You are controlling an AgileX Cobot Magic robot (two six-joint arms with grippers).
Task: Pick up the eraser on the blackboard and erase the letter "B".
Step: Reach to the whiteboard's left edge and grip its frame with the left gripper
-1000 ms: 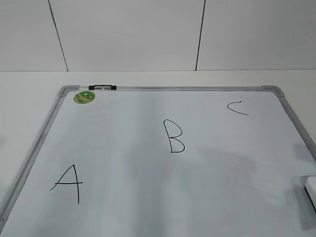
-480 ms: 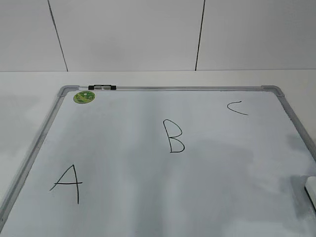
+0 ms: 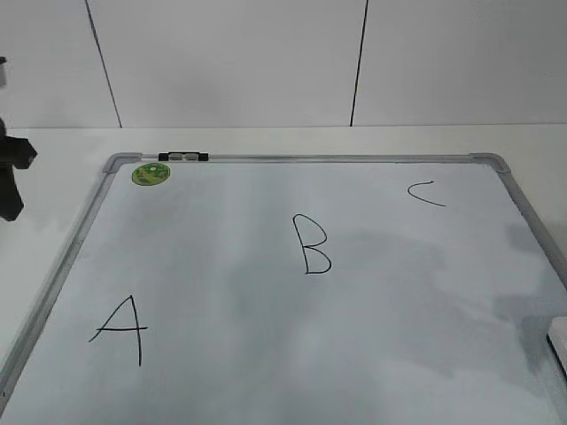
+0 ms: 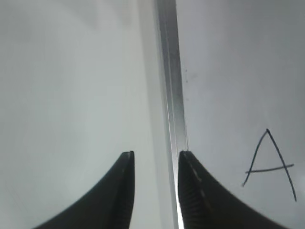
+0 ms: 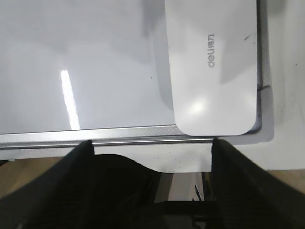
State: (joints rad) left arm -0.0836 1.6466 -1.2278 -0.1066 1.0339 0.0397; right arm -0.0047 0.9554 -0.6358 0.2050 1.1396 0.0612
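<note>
The blackboard [image 3: 292, 354] is a white board with a grey frame, lying flat. The black letter "B" [image 3: 312, 244] is near its middle, with "A" [image 3: 122, 329] at the front left and "C" [image 3: 425, 193] at the back right. The white eraser [image 5: 212, 67] lies flat in the board's corner; only its edge shows at the right border of the exterior view [image 3: 559, 341]. My right gripper [image 5: 152, 142] is wide open and empty, over the board's frame, short of the eraser. My left gripper [image 4: 156, 155] is open and empty above the board's left frame [image 4: 170, 95], left of "A" [image 4: 269, 162].
A small black-and-silver clip [image 3: 184, 157] sits on the far frame beside a round green sticker [image 3: 151, 173]. A dark part of the left arm [image 3: 11, 177] hangs at the far left edge. White table [image 3: 266, 140] and a white wall lie behind the board.
A dark part of the left arm has come into view at the left edge. The shadows on the right side of the board have shifted. The eraser and the letters have not moved.
</note>
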